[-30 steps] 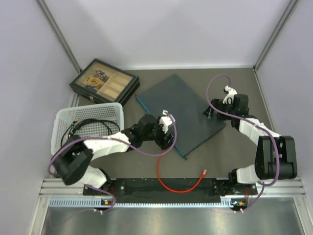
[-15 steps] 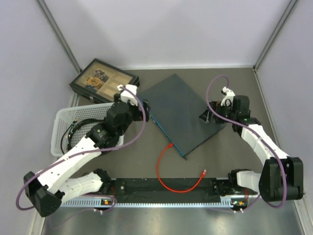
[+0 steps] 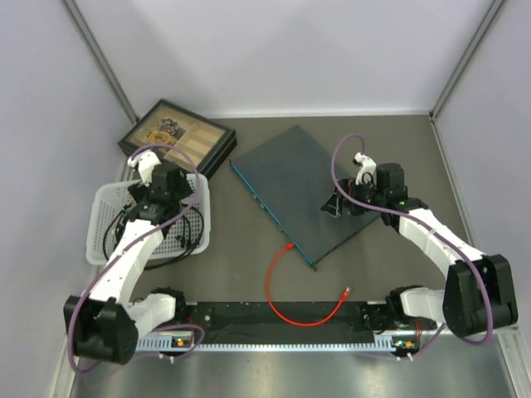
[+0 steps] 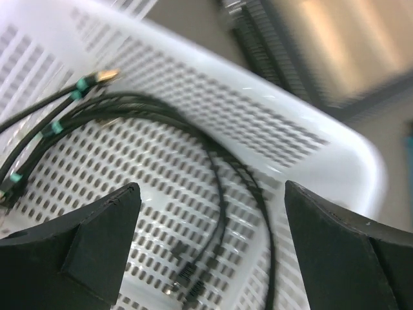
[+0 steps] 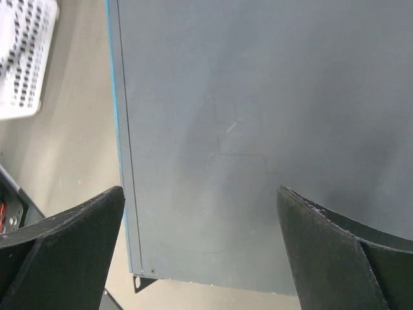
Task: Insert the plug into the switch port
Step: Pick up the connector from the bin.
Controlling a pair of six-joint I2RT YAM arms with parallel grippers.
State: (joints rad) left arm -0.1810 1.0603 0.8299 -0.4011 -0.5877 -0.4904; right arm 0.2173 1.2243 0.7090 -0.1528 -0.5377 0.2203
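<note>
Wide apart and empty, left gripper point(image 4: 211, 194) over a white perforated plastic basket point(image 4: 310, 135) of thin black cables point(image 4: 216, 168). Equally wide and empty, right gripper point(image 5: 200, 194) above the flat dark blue-grey metal switch point(image 5: 258, 97), mid-table point(image 3: 232, 257). At its teal edge, the small plug point(image 3: 288, 246) of a thin red cable point(image 3: 272, 290).

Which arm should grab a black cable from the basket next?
Left. The left hand, open, hangs right over the white basket, black cables directly below. The right hand is over the switch, away from the basket.
</note>
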